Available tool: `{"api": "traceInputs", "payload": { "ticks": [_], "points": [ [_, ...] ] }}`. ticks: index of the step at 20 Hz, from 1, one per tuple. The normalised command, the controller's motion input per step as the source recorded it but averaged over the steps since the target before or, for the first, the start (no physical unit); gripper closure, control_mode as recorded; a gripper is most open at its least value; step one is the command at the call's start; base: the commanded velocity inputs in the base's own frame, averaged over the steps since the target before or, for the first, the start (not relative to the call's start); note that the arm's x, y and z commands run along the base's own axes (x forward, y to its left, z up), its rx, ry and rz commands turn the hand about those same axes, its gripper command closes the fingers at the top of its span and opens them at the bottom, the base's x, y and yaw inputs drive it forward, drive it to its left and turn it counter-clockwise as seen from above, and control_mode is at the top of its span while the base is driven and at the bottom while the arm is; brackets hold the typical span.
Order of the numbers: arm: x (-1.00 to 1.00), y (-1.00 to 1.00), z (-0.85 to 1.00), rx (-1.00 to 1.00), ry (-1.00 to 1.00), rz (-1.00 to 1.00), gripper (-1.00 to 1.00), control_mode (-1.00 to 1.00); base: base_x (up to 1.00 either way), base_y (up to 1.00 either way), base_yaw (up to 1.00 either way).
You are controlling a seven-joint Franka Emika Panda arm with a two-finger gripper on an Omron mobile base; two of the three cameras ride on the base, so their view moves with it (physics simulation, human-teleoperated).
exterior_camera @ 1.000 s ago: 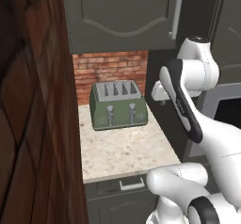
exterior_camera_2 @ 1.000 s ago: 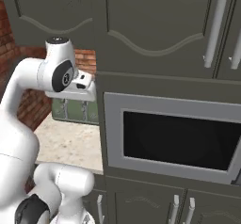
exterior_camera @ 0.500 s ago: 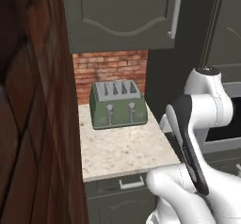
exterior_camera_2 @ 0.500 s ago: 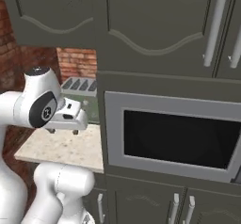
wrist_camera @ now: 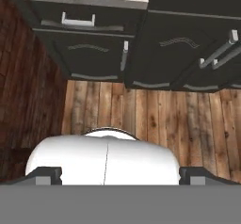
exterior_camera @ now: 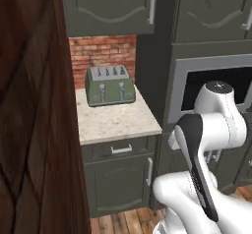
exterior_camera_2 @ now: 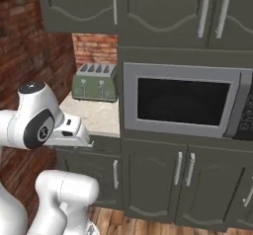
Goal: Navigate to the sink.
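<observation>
The sink is out of view. My gripper (wrist_camera: 120, 176) points down at the wooden floor (wrist_camera: 155, 115) in front of the dark lower cabinets (wrist_camera: 94, 53). Its two dark fingertips (wrist_camera: 47, 175) stand far apart at the bottom corners of the hand view, so it is open and holds nothing. In the right base view the hand (exterior_camera_2: 74, 132) hangs beside the counter edge, folded close to the arm.
A green toaster (exterior_camera: 110, 85) stands on a speckled counter (exterior_camera: 115, 122) against a brick wall. A built-in microwave (exterior_camera_2: 183, 100) sits to its right above cabinet doors. A tall dark brick wall (exterior_camera: 29, 110) blocks the left side.
The whole scene has shifted: the base has pulled back from the counter, so cabinets and floor now show. The arm has folded down, lowering the hand from toaster height to below the counter edge.
</observation>
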Motion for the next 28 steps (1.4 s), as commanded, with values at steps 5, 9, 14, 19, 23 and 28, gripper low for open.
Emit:
{"api": "traceInputs", "payload": {
  "ticks": [5, 9, 14, 19, 23, 28],
  "points": [
    [0.0, 0.0, 0.0, 0.0, 0.0, 0.0, -1.0, 1.0, -0.63, -0.42, -0.34],
    [0.0, 0.0, 0.0, 0.0, 0.0, 0.0, -1.0, 1.0, -0.1, -0.45, -0.45],
    [0.0, 0.0, 0.0, 0.0, 0.0, 0.0, -1.0, 1.0, 0.01, -0.54, -0.48],
    [0.0, 0.0, 0.0, 0.0, 0.0, 0.0, -1.0, 1.0, 0.21, -0.57, -0.49],
    [0.0, 0.0, 0.0, 0.0, 0.0, 0.0, -1.0, 1.0, 0.34, -0.65, -0.47],
    [0.0, 0.0, 0.0, 0.0, 0.0, 0.0, -1.0, 1.0, 0.74, -0.49, -0.42]
  ]
}}
